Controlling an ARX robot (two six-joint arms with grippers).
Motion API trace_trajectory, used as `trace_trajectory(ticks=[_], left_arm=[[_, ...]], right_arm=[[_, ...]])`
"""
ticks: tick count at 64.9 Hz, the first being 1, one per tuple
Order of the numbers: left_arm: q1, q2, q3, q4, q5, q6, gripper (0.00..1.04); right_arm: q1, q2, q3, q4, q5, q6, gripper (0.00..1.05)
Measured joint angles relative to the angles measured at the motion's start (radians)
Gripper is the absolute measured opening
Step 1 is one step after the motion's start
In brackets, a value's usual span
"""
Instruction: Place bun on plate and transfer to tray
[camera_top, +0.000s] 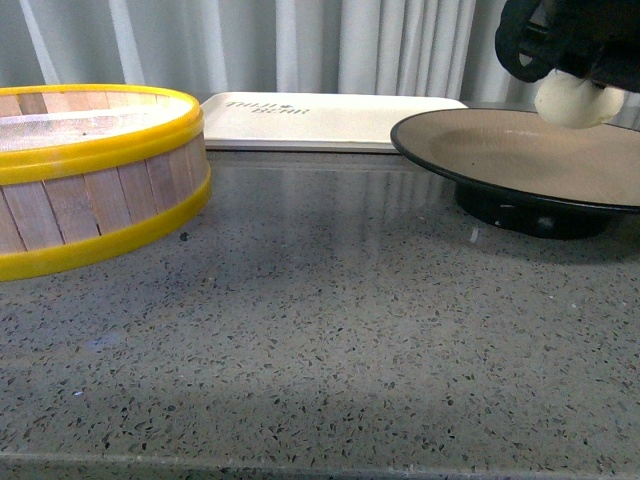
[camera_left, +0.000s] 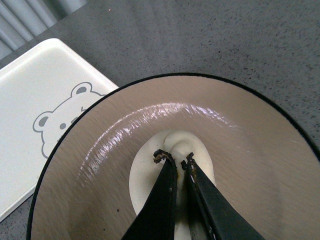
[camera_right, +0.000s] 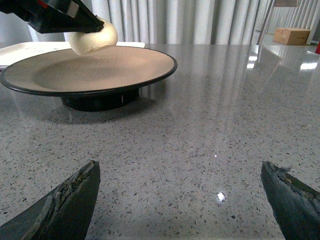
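Left gripper (camera_left: 175, 161): reaches down over the plate, jaws pinched nearly closed on the small creamy-white pleated steamed bun (camera_left: 142, 185).

Bun: held just above the wide tan-brown, black-rimmed round plate (camera_top: 520, 160).

Right gripper (camera_right: 179, 167): low over the speckled grey stone counter (camera_top: 350, 330), facing the plate, jaws spread wide, empty.

Off-white rectangular plastic tray (camera_top: 330, 125): behind the plate.

Your front camera sits low, barely above the speckled counter (camera_top: 330, 330). It looks level toward the curtain (camera_top: 300, 40), with the steamer basket (camera_top: 90, 200) nearest, at left. Your left wrist camera looks steeply down from close above the plate (camera_left: 240, 130), past the left gripper's fingers (camera_left: 160, 200). Your right wrist camera sits low over the counter, facing the plate side-on from further off. All three share the plate and the bun (camera_right: 92, 39). The tray (camera_top: 330, 120) shows plainly in the front and left wrist views.
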Motion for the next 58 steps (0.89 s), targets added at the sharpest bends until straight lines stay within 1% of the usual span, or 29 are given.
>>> trace_trajectory(ticks=[15,58], left_arm=[[0.002,0.076,0.081,-0.052,-0.019,0.045,0.04],[0.019,0.086,0.079,-0.116,-0.027,0.090,0.04]], right_arm=[[0.000,0.000,0.000,0.000,0.000,0.000,0.96],[0.000,0.000,0.000,0.000,0.000,0.000,0.96]])
